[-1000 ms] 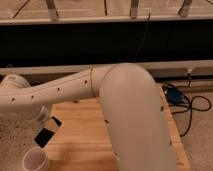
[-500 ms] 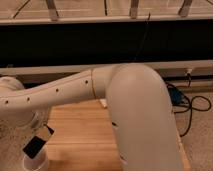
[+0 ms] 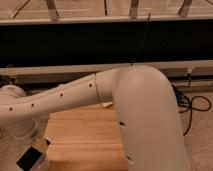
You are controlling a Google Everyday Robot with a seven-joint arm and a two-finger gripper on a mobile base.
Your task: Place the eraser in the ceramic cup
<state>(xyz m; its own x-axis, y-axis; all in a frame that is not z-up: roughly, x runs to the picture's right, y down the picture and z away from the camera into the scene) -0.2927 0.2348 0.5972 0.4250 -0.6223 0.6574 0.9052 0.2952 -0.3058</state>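
The eraser (image 3: 30,158) is a flat black block at the bottom left, tilted. It hangs from my gripper (image 3: 38,148), which is shut on it below the white wrist (image 3: 20,125). The ceramic cup (image 3: 44,162) is a whitish round shape at the bottom edge. It sits right beside and partly behind the eraser, and most of it is hidden or cut off. The eraser is at the cup's mouth; I cannot tell whether it touches the cup. My large white arm (image 3: 145,120) crosses the view from right to left.
The cup stands at the front left corner of a wooden table (image 3: 85,135). A blue-black device (image 3: 178,96) with black cables (image 3: 199,106) lies on the floor at the right. A dark wall and a white rail (image 3: 60,69) run behind.
My gripper has moved left with the eraser, from above the table to the cup at the bottom left. The cup has stayed in place.
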